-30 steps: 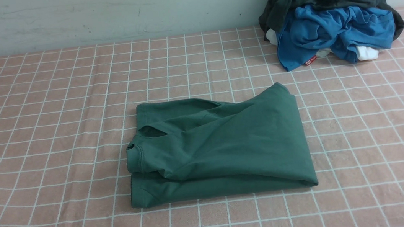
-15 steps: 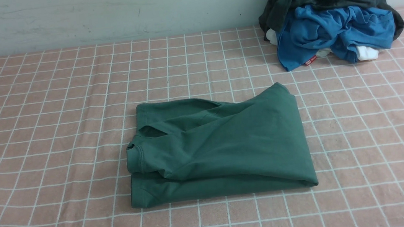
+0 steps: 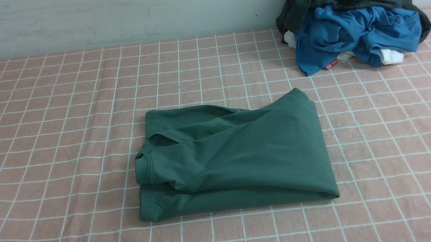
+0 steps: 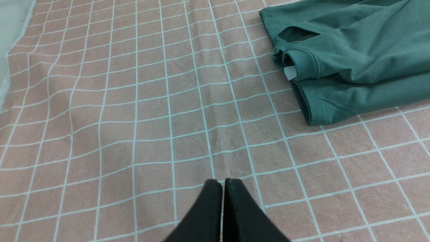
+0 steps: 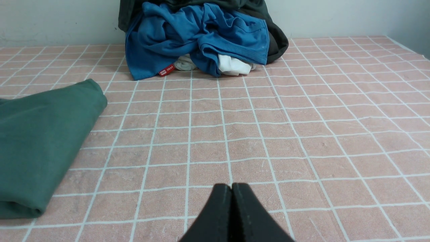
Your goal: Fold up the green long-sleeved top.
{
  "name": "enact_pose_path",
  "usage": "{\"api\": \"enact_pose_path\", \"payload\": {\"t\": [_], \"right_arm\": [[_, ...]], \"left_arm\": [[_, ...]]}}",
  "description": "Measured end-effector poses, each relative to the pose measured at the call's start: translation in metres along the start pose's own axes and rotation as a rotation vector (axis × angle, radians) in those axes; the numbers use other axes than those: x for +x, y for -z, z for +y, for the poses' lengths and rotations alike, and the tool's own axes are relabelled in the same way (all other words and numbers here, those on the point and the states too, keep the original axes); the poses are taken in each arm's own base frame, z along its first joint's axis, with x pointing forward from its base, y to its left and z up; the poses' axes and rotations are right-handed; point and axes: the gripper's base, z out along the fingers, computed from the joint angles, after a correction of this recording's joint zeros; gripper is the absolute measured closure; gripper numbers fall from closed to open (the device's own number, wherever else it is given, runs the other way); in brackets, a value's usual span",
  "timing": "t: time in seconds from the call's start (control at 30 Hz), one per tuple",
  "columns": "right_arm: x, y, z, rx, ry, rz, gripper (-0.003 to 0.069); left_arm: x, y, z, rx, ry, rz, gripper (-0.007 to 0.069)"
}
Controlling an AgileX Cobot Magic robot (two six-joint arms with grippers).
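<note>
Fingers of our left gripper (image 4: 223,183) and right gripper (image 5: 231,186) sit pressed together holding nothing, clear of the top (image 3: 232,156), which lies folded mid-cloth (image 3: 39,159), unchanged for the last second, so folding looks finished.

Top (image 3: 240,159) lies mid-cloth (image 3: 39,159); clothes pile (image 3: 354,13) behind, right.

Red tag (image 3: 331,65) print too small to read (both wrist views crop the green long-sleeved top (image 3: 236,157)).
</note>
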Motion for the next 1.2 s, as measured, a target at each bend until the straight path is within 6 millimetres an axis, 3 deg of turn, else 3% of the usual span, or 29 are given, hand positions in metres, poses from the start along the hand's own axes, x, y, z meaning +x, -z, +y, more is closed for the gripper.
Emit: {"api": "enact_pose_path", "payload": {"t": [0.33,0.5,0.67,0.83,1.2], "right_arm": [[0.000,0.000,0.000,0.000,0.000,0.000,0.0673],[0.000,0.000,0.000,0.000,0.000,0.000,0.0673],[0.000,0.000,0.000,0.000,0.001,0.001,0.0673],[0.000,0.000,0.000,0.000,0.001,0.001,0.0673],[0.000,0.000,0.000,0.000,0.001,0.001,0.0673]], "left_arm": [[0.023,-0.013,-0.004,0.020,-0.029,-0.076,0.0627],[0.059,-0.040,-0.001,-0.099,0.031,-0.284,0.0627],[0.091,-0.062,-0.001,-0.127,0.142,-0.285,0.0627],[0.094,-0.063,-0.001,-0.125,0.172,-0.246,0.0627],[0.094,-0.063,-0.004,-0.105,0.036,-0.229,0.0627]]}}
